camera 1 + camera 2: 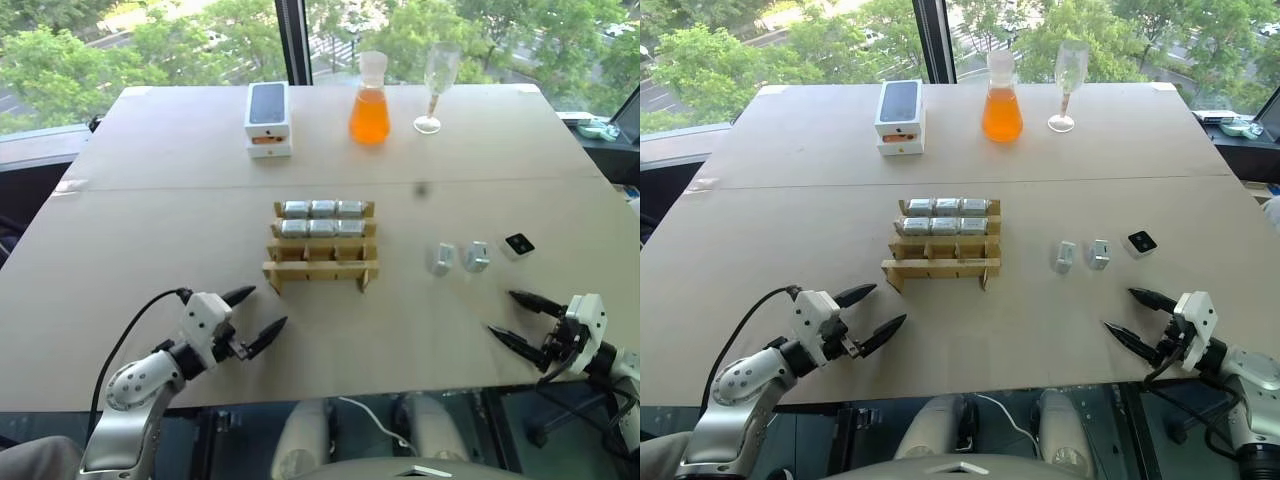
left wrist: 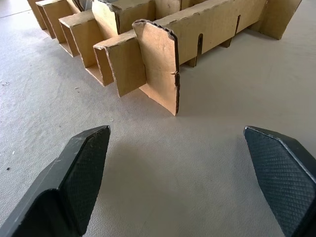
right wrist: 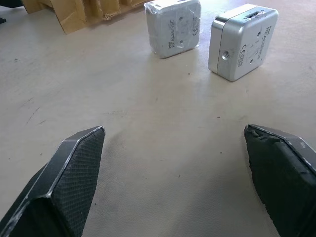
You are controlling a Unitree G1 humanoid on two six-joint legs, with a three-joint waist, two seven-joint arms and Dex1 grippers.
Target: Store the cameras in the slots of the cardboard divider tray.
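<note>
The cardboard divider tray (image 1: 320, 268) stands mid-table. Its back row holds three silver cameras (image 1: 323, 208), its middle row three more (image 1: 322, 228), and its front row of slots is bare. Right of the tray, three loose cameras lie on the table: two silver ones (image 1: 441, 258) (image 1: 476, 256), which also show in the right wrist view (image 3: 173, 27) (image 3: 242, 42), and one with its dark face up (image 1: 519, 245). My left gripper (image 1: 265, 308) is open, just short of the tray's front left corner (image 2: 158, 54). My right gripper (image 1: 502, 312) is open and empty, nearer me than the loose cameras.
At the table's far side stand a white phone box (image 1: 269, 118), a flask of orange liquid (image 1: 369, 100) and a wine glass (image 1: 435, 85). Both grippers hover close to the near edge of the tan table (image 1: 150, 250). Windows lie beyond the far edge.
</note>
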